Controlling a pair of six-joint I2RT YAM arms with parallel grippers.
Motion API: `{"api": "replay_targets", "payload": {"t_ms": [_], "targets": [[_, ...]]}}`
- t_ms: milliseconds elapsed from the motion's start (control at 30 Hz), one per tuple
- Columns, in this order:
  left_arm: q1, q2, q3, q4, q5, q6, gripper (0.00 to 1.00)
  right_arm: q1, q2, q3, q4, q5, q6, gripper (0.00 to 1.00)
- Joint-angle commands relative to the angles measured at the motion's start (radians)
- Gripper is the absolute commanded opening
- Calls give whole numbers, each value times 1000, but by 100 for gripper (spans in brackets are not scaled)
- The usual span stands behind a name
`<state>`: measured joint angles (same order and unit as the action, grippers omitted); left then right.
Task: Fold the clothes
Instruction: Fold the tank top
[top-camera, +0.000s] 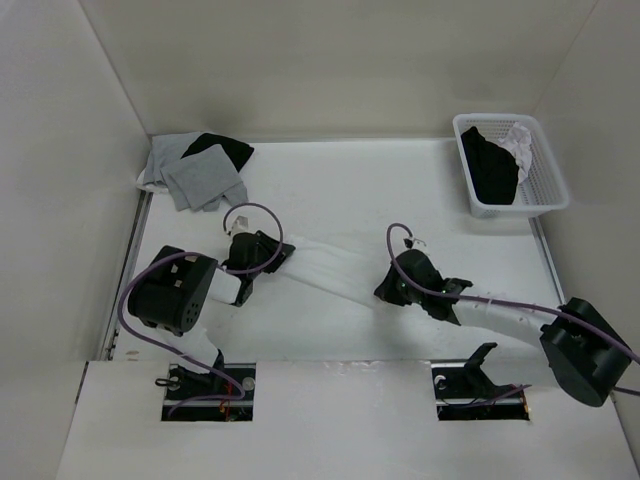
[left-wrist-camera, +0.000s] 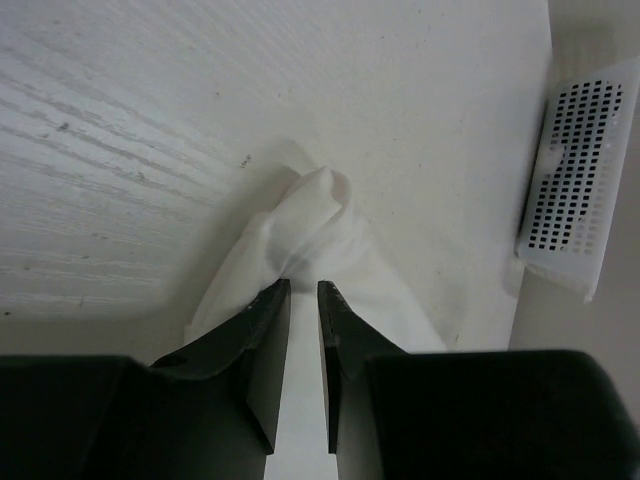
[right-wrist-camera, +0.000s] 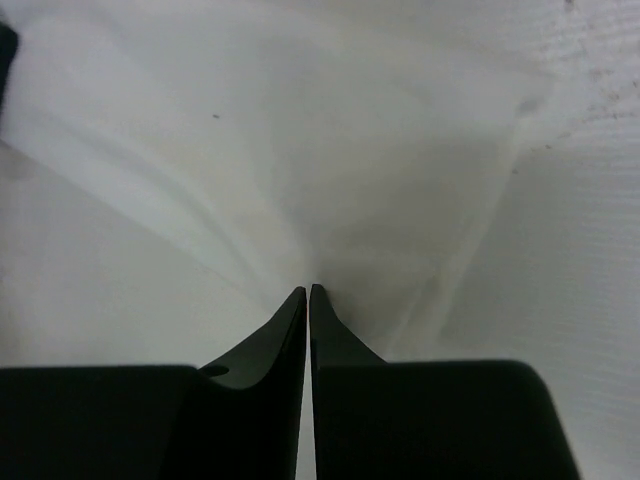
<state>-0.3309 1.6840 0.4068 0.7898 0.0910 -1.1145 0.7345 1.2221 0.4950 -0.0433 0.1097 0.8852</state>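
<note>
**A:** Start at the left claw. What is it doing?

**B:** The left claw (left-wrist-camera: 304, 287) is slightly open at a bunched end of the thin white sleeveless camisole top (top-camera: 335, 268). Its black fingers stand close together, and the fabric puckers up at their tips.

**A:** And the right claw?

**B:** The right claw (right-wrist-camera: 308, 290) has its tips pressed almost together on the same top. Soft folds fan out from the pinch.

**A:** Where does the top lie?

**B:** It stretches as a slanted band between the two claws, over the near middle of the white tabletop (top-camera: 400, 190). The left end sits farther from the arm bases than the right end. I cannot tell whether the band touches the surface, and I cannot make out the straps.

**A:** What about the edges?

**B:** The near edge of the tabletop runs close behind both claws. The left claw is nearer the left wall than the right claw is to the right wall.

**A:** How much room is there beyond?

**B:** A broad stretch of tabletop lies between the band and the far wall. The crumpled grey and black garments (top-camera: 195, 170) fill the far-left corner, well apart from the left claw. The white plastic mesh basket (top-camera: 520, 209) sits at the far right against the edge, well apart from the right claw. It holds a black cloth (top-camera: 492, 165) and a whitish cloth (top-camera: 520, 142).
</note>
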Motion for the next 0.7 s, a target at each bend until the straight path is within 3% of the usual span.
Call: {"api": "replay_targets", "payload": {"t_ms": [0, 267, 533, 667], "targets": [[39, -9, -62, 46, 19, 2, 17, 1, -9, -47, 103, 2, 50, 7], [135, -66, -187, 109, 61, 1, 17, -69, -56, -136, 100, 21, 70, 12], [80, -303, -175, 10, 49, 2, 18, -126, -199, -153, 105, 2, 27, 39], [56, -432, -128, -121, -3, 67, 20, -203, -115, -144, 161, -88, 14, 46]]}}
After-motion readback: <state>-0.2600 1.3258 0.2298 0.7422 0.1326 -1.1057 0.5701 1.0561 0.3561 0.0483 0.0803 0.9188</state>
